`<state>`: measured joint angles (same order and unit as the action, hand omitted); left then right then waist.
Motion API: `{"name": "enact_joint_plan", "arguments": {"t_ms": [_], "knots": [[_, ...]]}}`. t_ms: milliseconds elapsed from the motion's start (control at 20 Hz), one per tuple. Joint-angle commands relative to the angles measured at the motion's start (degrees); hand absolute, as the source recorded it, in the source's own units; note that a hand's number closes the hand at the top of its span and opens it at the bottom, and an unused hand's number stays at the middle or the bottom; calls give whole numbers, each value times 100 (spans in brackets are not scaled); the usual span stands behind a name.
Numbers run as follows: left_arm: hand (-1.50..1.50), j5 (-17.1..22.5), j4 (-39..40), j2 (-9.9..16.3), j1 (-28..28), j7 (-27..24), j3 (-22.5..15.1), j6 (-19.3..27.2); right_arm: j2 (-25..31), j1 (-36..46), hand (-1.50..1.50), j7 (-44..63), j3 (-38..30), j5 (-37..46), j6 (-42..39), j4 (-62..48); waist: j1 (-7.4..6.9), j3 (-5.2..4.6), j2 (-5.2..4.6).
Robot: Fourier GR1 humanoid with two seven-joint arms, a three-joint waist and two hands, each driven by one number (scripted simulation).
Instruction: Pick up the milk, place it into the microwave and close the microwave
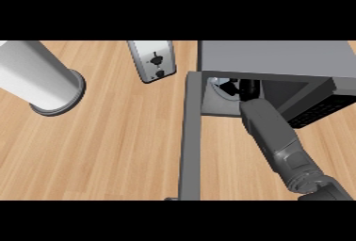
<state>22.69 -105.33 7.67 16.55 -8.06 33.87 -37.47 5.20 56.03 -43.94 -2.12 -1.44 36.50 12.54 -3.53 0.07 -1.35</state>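
The right hand (248, 88) is reaching inside the open microwave (278, 56); its finger state cannot be determined.

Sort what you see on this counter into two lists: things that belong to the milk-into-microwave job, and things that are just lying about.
Belongs to the job:
microwave
microwave door, standing open
right hand, reaching inside the microwave

Just lying about:
white cylinder
toaster

The milk itself cannot be made out.
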Motion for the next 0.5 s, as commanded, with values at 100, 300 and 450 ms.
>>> {"name": "enact_joint_plan", "arguments": {"t_ms": [100, 300, 450], "knots": [[-150, 12, 366, 164, -240, -19, -7, -94, 162, 380, 150, 109, 136, 371, 956, -513, -55, 0, -44], [-150, -78, 210, 41, -194, -29, -59, -29, 83, 483, 150, 268, -7, 310, 1438, -592, -101, 6, -54], [-150, -213, 173, -18, -107, -208, -83, -133, 424, 407, 150, 229, -145, 222, 1337, -573, -170, 9, -91]]}}
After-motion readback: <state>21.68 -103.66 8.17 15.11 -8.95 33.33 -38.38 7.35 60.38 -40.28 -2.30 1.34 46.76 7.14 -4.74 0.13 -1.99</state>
